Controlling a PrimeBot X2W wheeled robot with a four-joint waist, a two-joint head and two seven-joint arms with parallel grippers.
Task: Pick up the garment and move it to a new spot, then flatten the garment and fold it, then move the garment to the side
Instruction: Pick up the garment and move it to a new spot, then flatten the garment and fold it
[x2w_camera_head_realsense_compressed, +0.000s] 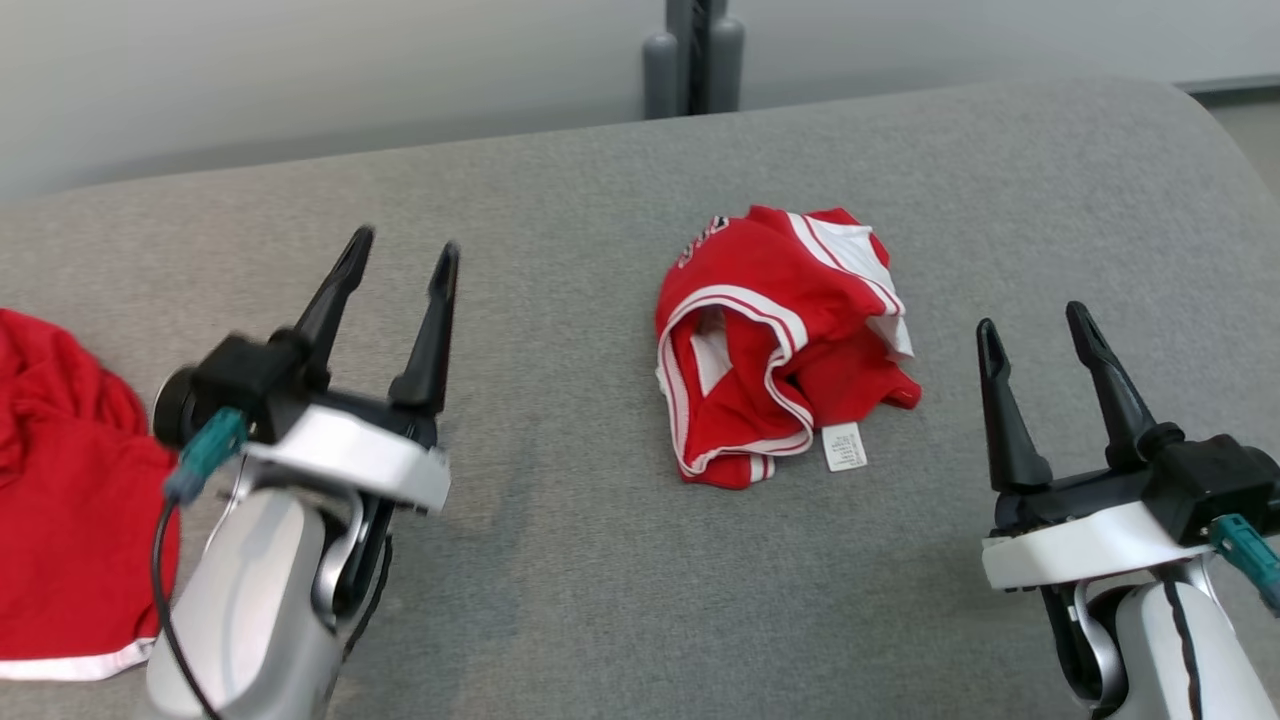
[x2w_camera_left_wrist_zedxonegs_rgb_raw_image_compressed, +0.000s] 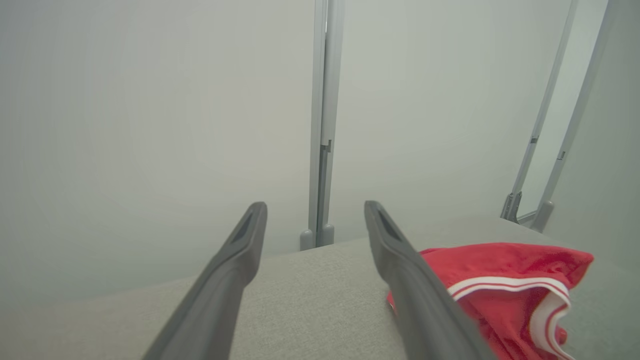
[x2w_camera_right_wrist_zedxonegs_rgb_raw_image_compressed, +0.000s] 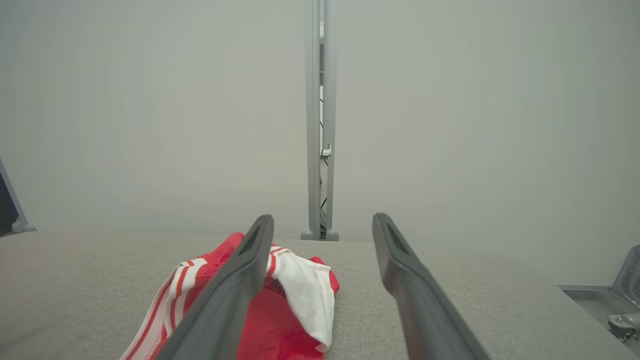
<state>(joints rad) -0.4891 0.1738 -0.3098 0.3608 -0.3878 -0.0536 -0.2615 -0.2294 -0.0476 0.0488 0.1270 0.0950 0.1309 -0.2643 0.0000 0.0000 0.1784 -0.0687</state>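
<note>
Crumpled red-and-white garment (x2w_camera_head_realsense_compressed: 780, 340) mid-table (x2w_camera_head_realsense_compressed: 600, 560), between the 2 grippers, touching neither. The head view adds its white label (x2w_camera_head_realsense_compressed: 845, 446) at the near edge and a 2nd red garment (x2w_camera_head_realsense_compressed: 70, 500), flatter, at the far left. Left gripper (x2w_camera_head_realsense_compressed: 406, 242) wide, empty; right gripper (x2w_camera_head_realsense_compressed: 1033, 317) wide, empty. The right wrist view shows the white lining (x2w_camera_right_wrist_zedxonegs_rgb_raw_image_compressed: 305, 290).

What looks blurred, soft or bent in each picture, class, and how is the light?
Head view: left pincer smeared by blur, right pincer and crumpled garment crisp; light even, shadows faint. Left wrist view: near fingers soft, side poles lean from wide-angle distortion. Right wrist view: fingers soft, wall hazy.
</note>
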